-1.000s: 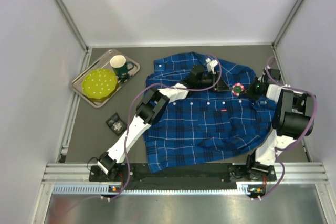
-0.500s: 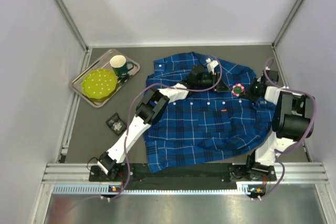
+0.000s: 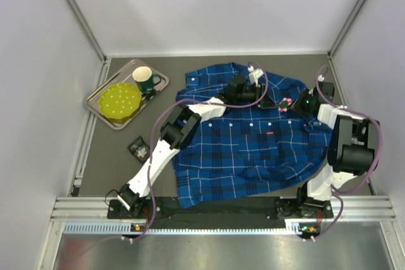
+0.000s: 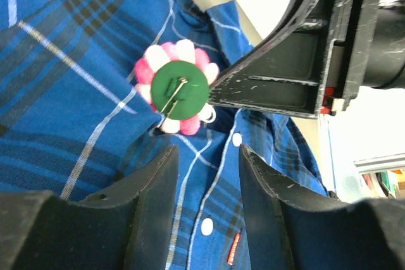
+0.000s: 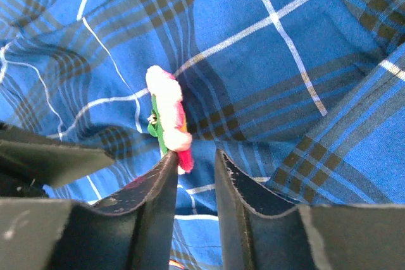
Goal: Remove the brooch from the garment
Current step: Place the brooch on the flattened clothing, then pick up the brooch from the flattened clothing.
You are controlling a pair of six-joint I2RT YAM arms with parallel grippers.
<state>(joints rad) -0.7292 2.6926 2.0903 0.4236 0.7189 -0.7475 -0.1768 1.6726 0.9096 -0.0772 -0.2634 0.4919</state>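
While both arms reach out over the garment (image 3: 253, 147), which lies spread on the dark surface (image 3: 120, 175), I see the brooch (image 4: 179, 88) sitting between my two pincers. From the left wrist it stands just ahead of the left pincer (image 4: 207, 153), a little off its centre line. It is turned so that its green back and metal pin face me, with pink and white petals ringing the disc. My left pincer is parted to a middling gap and holds nothing; plaid cloth shows between the fingers, and a white button (image 4: 236, 138) lies just past one fingertip. The right pincer (image 5: 193, 156) faces the brooch from the opposite side, and in the left wrist view its dark tip meets the brooch's rim. From the right wrist the brooch is edge-on, its lower petal down at the fingertips and touching one finger (image 5: 158, 184). The jaws are narrow, yet a strip of cloth shows between the petal and the other finger (so I would not call it clamped). Whether the pin passes through the cloth I cannot tell. Far off to the left of both pincers, a metal tray (image 3: 99, 115) carries a green mug (image 3: 145, 80) and a yellow-green plate (image 3: 120, 101), and a small black item (image 3: 138, 148) lies on the surface nearer the bases
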